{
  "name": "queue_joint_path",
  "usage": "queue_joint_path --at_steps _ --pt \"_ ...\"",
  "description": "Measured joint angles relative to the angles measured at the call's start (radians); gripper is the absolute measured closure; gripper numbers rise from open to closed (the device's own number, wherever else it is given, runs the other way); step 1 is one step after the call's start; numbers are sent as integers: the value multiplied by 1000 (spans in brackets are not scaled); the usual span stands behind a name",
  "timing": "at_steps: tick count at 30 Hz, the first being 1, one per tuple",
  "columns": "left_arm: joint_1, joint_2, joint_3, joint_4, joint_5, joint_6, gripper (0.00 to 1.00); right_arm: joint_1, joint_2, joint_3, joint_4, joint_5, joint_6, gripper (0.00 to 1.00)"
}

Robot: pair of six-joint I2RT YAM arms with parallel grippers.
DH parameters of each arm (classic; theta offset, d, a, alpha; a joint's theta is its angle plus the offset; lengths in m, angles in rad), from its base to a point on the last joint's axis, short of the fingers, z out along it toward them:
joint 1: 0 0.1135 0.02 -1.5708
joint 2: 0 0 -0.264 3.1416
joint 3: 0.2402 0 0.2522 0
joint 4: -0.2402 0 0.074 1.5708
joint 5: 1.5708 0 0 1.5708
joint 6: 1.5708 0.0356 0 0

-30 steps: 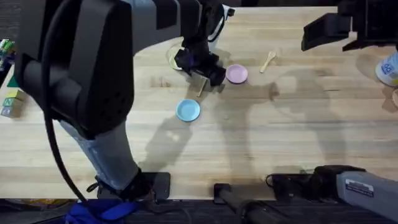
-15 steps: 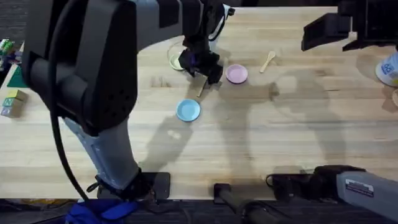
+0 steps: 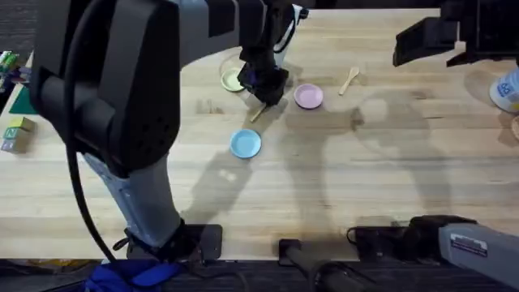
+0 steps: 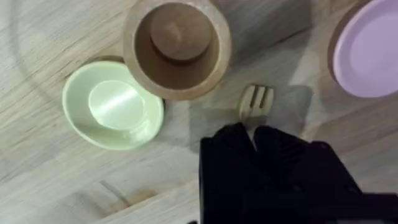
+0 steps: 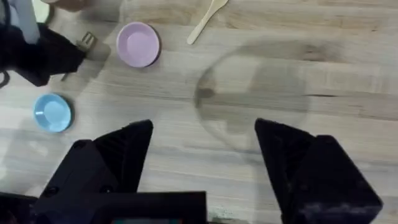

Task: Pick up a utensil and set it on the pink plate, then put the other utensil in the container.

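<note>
My left gripper (image 3: 264,88) (image 4: 254,129) is shut on the wooden fork (image 4: 255,102), whose tines stick out past the black fingertips; its handle end (image 3: 258,113) pokes out below the gripper in the overhead view. The pink plate (image 3: 308,96) (image 4: 370,50) (image 5: 138,45) lies bare just right of that gripper. The brown container (image 4: 177,46) stands upright close beside the fork's tines. The wooden spoon (image 3: 349,79) (image 5: 206,22) lies on the table right of the pink plate. My right gripper (image 5: 202,149) (image 3: 426,40) hovers open at the far right, holding nothing.
A pale yellow plate (image 3: 231,79) (image 4: 113,104) touches the container's side. A blue plate (image 3: 245,143) (image 5: 53,112) lies nearer the table's front. Coloured blocks (image 3: 15,130) sit at the left edge and a cup (image 3: 507,88) at the right edge.
My left gripper has closed on the fork, uncovering more of the yellow plate. The right arm has not moved.
</note>
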Motion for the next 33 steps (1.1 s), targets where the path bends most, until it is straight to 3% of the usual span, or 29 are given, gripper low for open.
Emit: queue_joint_path --at_steps 22,33 --pt "0 -9 4 -15 2 -42 957 0 0 0 0 0 0 6" --pt "0 -243 -2 -56 4 -43 957 0 0 0 0 0 0 5"
